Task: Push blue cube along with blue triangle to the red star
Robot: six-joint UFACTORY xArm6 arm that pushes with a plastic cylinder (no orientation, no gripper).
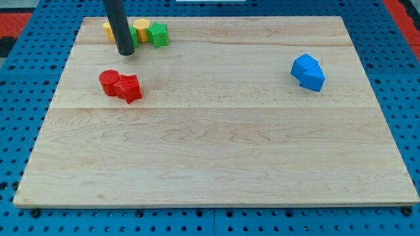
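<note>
The blue cube (304,66) and the blue triangle (313,79) sit touching each other at the view's right, on the wooden board (216,151). The red star (130,88) lies at the upper left, touching a red cylinder (109,82) on its left. My tip (126,51) stands on the board near the upper left corner, just above the red blocks and far to the left of the blue blocks. It touches none of the red or blue blocks.
A cluster of blocks lies at the board's top left edge: a yellow block (108,29), another yellow block (141,29), a green block (158,34), and a green one partly hidden behind the rod. A blue pegboard surrounds the board.
</note>
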